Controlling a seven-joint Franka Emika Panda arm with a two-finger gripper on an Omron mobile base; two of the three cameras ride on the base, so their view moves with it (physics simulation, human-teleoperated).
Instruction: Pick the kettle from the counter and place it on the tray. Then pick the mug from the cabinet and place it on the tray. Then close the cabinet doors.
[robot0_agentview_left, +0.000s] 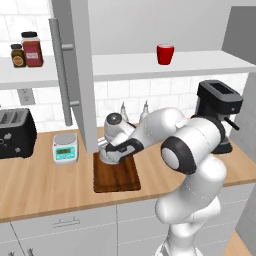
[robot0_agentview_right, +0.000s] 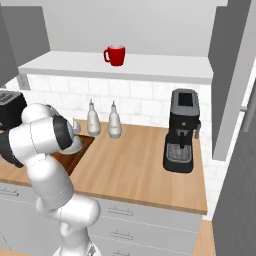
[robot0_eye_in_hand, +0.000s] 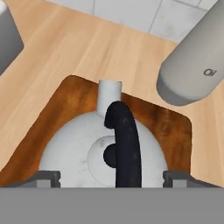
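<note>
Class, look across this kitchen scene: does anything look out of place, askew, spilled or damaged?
Nothing is spilled, tipped or damaged. The kettle sits upright on the tray, with the gripper open above its handle. The mug stands upright on the cabinet shelf. Only the cabinet doors hang open.

Squat silver-grey kettle (robot0_eye_in_hand: 103, 144) with black arched handle: lower body cut by hand view bottom edge; in left base view mostly behind white arm. Dark-brown wooden tray (robot0_agentview_left: 116, 181): far end hidden under arm, near corner cut in hand view. Gripper (robot0_agentview_left: 111, 148) fingertips barely visible, mostly cropped. Black toaster (robot0_agentview_left: 15, 132) cut by left edge. Jar labels too small to read.
</note>
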